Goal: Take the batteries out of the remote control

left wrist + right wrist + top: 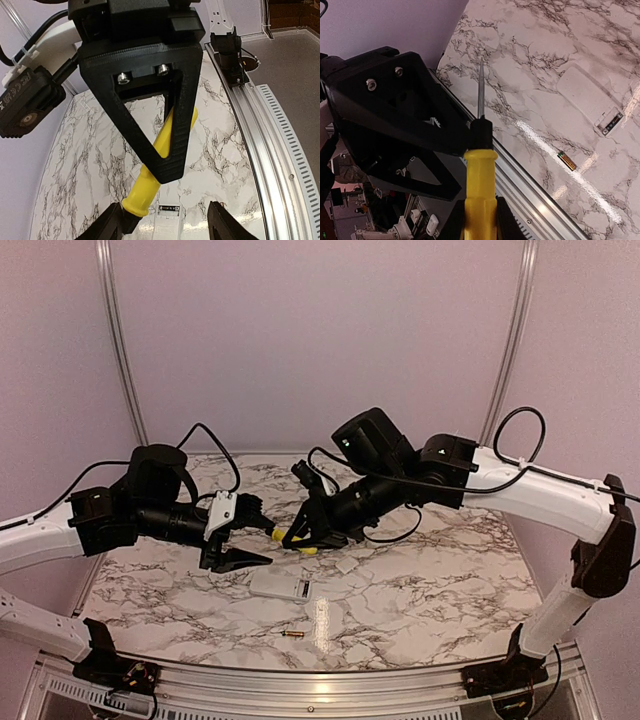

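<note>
The white remote control [278, 586] lies flat near the table's middle, its dark battery recess [301, 589] at its right end. It also shows in the left wrist view [167, 222] and in the right wrist view [587, 95]. One coppery-gold battery [294, 636] lies loose in front of the remote, also visible in the right wrist view [566, 161]. The dark battery is in the remote's recess. My right gripper [305, 532] is shut on a yellow-handled screwdriver [480, 195], above and behind the remote. My left gripper [252, 536] is open and empty, close beside the screwdriver's tip.
The small white cover piece [346, 565] lies on the marble table just right of the remote. The aluminium rail [320, 680] runs along the near edge. The screwdriver's shaft [481, 90] points toward my left gripper's finger [395, 115].
</note>
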Tool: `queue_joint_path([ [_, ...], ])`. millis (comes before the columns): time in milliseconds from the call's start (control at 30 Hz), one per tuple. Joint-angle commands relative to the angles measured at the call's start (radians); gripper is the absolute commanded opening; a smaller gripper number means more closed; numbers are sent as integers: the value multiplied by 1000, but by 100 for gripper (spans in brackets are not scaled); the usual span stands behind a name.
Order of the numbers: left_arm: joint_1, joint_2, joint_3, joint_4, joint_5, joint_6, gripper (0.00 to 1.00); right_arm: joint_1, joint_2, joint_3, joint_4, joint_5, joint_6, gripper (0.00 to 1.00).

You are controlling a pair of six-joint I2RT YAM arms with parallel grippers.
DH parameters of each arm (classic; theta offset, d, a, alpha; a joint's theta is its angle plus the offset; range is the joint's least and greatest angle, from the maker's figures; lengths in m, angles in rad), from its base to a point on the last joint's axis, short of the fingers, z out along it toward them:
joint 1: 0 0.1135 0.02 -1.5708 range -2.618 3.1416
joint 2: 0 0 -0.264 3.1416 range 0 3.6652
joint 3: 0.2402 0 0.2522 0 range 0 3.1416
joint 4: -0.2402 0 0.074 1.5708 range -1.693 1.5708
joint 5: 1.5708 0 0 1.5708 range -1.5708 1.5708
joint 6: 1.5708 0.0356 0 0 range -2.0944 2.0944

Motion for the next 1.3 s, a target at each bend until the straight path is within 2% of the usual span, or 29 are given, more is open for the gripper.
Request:
queue_joint_path([
  [0, -5, 28, 32, -5, -30, 29, 60, 9, -44, -20, 66, -58, 3, 0],
  [100, -5, 49, 44, 20, -45, 30, 60, 9, -46, -20, 63, -71, -4, 0],
  [267, -5, 97, 81, 16, -31, 45, 50, 9, -38, -7, 64, -86, -11, 0],
  [433, -13, 120, 94, 19, -19, 48, 28, 9, -39, -3, 51, -72, 1, 0],
  [567, -26, 132, 102, 21, -24, 45, 2, 9, -38, 0, 33, -43, 26, 0],
  [600, -28, 134, 102, 21, -26, 43, 0, 8, -37, 4, 24, -33, 32, 0],
  [767, -33, 130, 89, 48, -59, -4, 0, 8, -32, 33, -48, 70, 86, 0],
  [900, -33, 140, 91, 64, -112, -76, 0, 9, -50, 21, -40, 131, 135, 0],
  [1033, -33, 151, 91, 78, -145, -158, 0, 8, -79, -13, 0, 175, 179, 11],
  [1133, -33, 154, 81, 98, -159, -217, 0, 9, -97, -35, 33, 194, 198, 23],
  [1267, -33, 152, 74, 108, -177, -262, 0, 8, -101, -38, 42, 216, 209, 26],
])
